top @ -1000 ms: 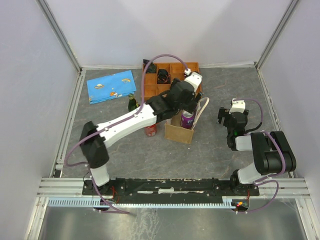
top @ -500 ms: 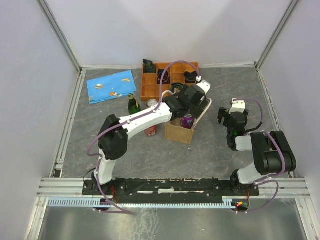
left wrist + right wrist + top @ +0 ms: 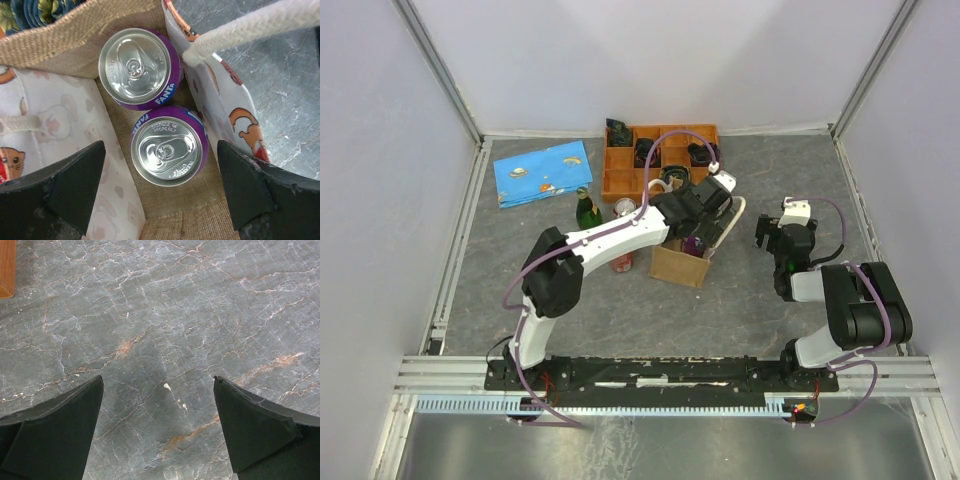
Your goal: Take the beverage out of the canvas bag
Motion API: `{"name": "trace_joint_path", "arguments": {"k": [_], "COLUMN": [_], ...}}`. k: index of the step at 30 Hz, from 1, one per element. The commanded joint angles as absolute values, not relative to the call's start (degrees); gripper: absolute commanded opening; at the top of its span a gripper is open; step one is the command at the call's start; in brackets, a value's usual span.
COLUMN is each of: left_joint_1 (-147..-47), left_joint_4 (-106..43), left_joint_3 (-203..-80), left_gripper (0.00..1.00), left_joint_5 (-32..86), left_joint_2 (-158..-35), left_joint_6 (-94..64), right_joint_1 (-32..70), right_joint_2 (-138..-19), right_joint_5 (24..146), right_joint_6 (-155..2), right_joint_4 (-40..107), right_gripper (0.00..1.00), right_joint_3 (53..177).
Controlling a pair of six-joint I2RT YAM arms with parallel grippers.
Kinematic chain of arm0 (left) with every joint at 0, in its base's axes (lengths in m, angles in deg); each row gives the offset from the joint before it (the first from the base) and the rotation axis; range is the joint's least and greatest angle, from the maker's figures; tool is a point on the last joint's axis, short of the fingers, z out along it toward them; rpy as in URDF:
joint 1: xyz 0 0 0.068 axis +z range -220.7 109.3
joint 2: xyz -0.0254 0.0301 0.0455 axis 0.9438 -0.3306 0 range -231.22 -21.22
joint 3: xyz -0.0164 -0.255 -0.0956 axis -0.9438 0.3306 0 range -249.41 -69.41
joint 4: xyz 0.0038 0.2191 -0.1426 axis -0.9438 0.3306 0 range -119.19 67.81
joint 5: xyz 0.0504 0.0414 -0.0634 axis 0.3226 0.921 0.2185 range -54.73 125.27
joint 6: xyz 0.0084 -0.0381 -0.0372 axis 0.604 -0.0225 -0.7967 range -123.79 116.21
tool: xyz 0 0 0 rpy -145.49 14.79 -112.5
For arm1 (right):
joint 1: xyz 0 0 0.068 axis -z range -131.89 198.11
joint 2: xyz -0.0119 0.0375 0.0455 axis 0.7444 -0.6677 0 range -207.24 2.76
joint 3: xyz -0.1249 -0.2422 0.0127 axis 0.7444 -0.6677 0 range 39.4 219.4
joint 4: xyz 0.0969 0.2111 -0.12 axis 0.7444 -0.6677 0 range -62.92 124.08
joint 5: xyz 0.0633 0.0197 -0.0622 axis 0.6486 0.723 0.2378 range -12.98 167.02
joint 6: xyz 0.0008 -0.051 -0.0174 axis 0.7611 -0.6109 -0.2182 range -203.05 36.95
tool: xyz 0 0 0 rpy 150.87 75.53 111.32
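The tan canvas bag [image 3: 678,264] stands mid-table with its cream handles [image 3: 731,215] spread. In the left wrist view its burlap wall [image 3: 65,45] and a rope handle [image 3: 250,30] frame two upright purple Fanta cans, one farther [image 3: 136,67] and one nearer [image 3: 167,150]. My left gripper [image 3: 703,218] hangs over the bag's mouth. It is open [image 3: 160,147], with its fingers on either side of the nearer can and not touching it. My right gripper [image 3: 775,236] is open and empty [image 3: 157,380] over bare table to the right of the bag.
An orange compartment tray [image 3: 620,172] stands behind the bag, its corner showing in the right wrist view [image 3: 7,270]. A green bottle [image 3: 586,210], a red can [image 3: 621,262] and another can [image 3: 625,208] stand left of the bag. A blue cloth [image 3: 542,172] lies far left.
My left arm has lowered its gripper over the bag's mouth. The right arm has not moved.
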State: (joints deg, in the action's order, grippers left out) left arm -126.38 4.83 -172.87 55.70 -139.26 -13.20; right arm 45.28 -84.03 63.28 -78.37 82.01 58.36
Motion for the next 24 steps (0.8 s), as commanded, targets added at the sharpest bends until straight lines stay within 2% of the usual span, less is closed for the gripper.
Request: {"name": "trace_joint_path", "arguments": {"k": [1,12,15,19,21,23,24], "left_joint_1": [-125.98,-125.13,-125.02,-124.97,-124.89,-124.85,-124.83], "left_joint_4": [5.03,-3.04,-3.40,-4.08,-4.36,-4.17,-3.78], "left_joint_3": [-173.81,-167.21,-167.24,-167.16,-167.15,-167.28,-167.32], "left_gripper": [0.99,0.95,0.90,0.76,0.65,0.50,0.34], "left_joint_5": [54.53,56.13,56.06,55.88,55.84,55.60,55.41], "left_joint_2": [-140.95,-139.66,-140.34,-141.00,-141.38,-141.81,-142.05], "left_joint_6": [-17.15,-17.68,-17.71,-17.85,-17.72,-17.53,-17.38], "right_joint_1": [45.48,45.47,45.48,45.52,45.47,45.47,45.49], "right_joint_2": [-83.36,-83.42,-83.40,-83.31,-83.32,-83.38,-83.33], "right_joint_5": [63.70,63.66,63.66,63.66,63.66,63.66,63.66], "right_joint_6": [-78.19,-78.18,-78.21,-78.21,-78.20,-78.21,-78.20], "right_joint_4": [83.66,83.70,83.68,83.65,83.65,83.65,83.65], "right_gripper": [0.99,0.99,0.99,0.99,0.99,0.99,0.99], "right_joint_3": [59.97,59.97,59.97,59.94,59.97,59.95,59.97]}}
